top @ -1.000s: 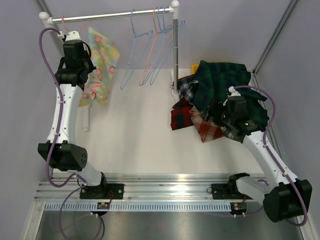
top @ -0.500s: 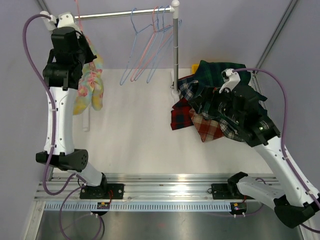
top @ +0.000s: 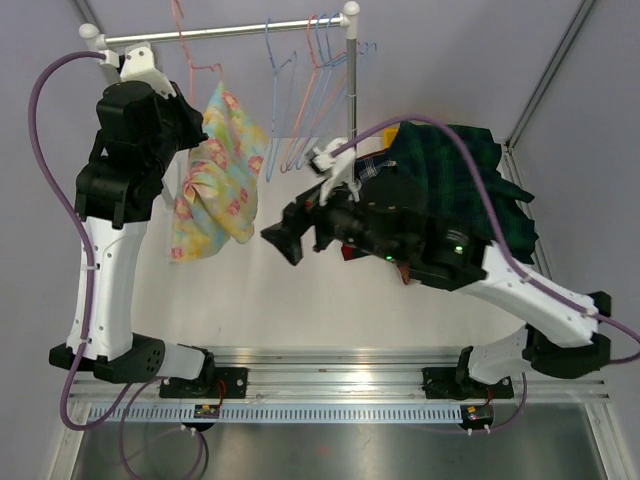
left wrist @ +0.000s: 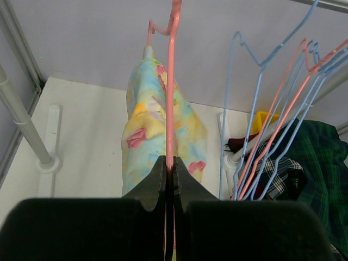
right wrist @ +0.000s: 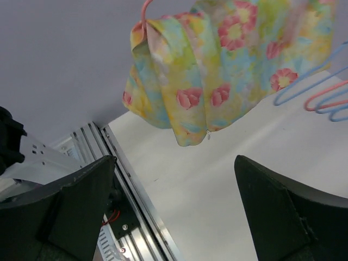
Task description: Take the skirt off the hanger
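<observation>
A floral skirt point(top: 215, 180) in yellow, blue and pink hangs from a pink wire hanger point(top: 190, 50) at the left end of the rail. My left gripper point(top: 188, 118) is shut on that hanger's wire; in the left wrist view the black fingers point(left wrist: 157, 182) pinch the pink hanger point(left wrist: 170, 81), with the skirt point(left wrist: 149, 136) draped beyond them. My right gripper point(top: 278, 240) reaches in from the right, open, just right of the skirt's lower edge. In the right wrist view the skirt point(right wrist: 228, 60) hangs above and ahead of the open right gripper point(right wrist: 175, 160), apart from it.
A metal rail point(top: 230, 28) on a pole point(top: 351, 100) carries several bare blue and pink hangers point(top: 300, 90). A heap of plaid clothes point(top: 470, 165) lies at the right. The aluminium base track point(right wrist: 128, 190) runs along the table's near edge.
The left gripper closed on the pink hanger and the skirt swung right. The right arm left the plaid heap and swung left across the table toward the skirt, staying open.
</observation>
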